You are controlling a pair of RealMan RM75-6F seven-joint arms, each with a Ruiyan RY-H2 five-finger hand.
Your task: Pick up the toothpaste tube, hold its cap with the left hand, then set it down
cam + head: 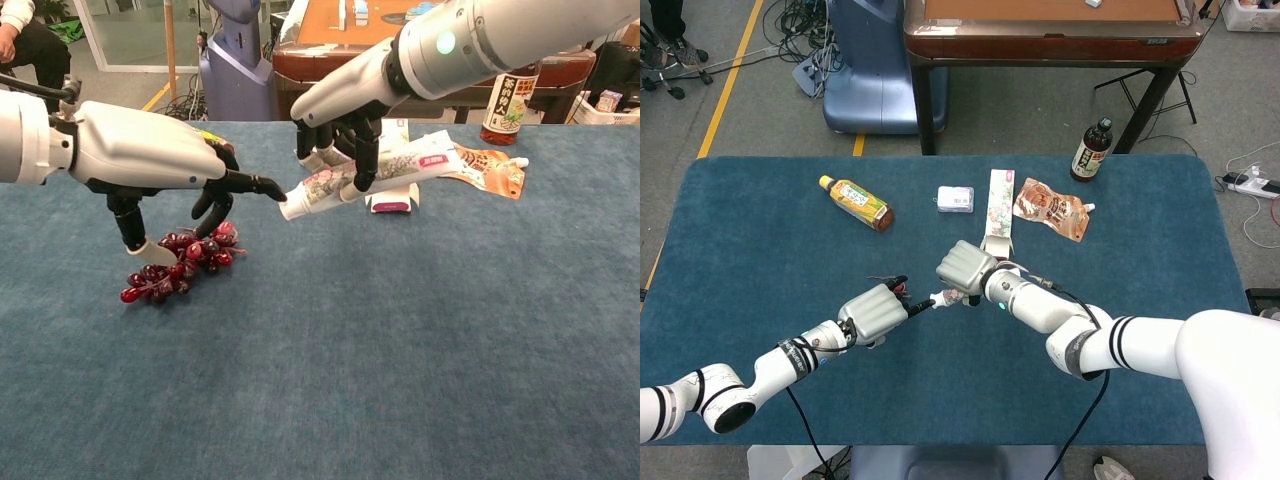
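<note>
My right hand (338, 128) (965, 268) grips the white patterned toothpaste tube (372, 175) (952, 297) around its middle and holds it above the blue table (740, 250). The tube's cap end points left and slightly down, and its tail rises to the right. My left hand (150, 152) (878, 312) hovers left of the tube with one finger stretched out. That finger's tip is at the cap (290, 207), touching or nearly touching it. The thumb hangs down apart and nothing is pinched.
A bunch of red grapes (180, 262) lies under my left hand. Along the far side of the table lie a green tea bottle (855, 201), a small white box (955, 199), a toothpaste carton (1000, 208) and a snack pouch (1052, 209). A dark bottle (1092, 149) stands on the table's far edge.
</note>
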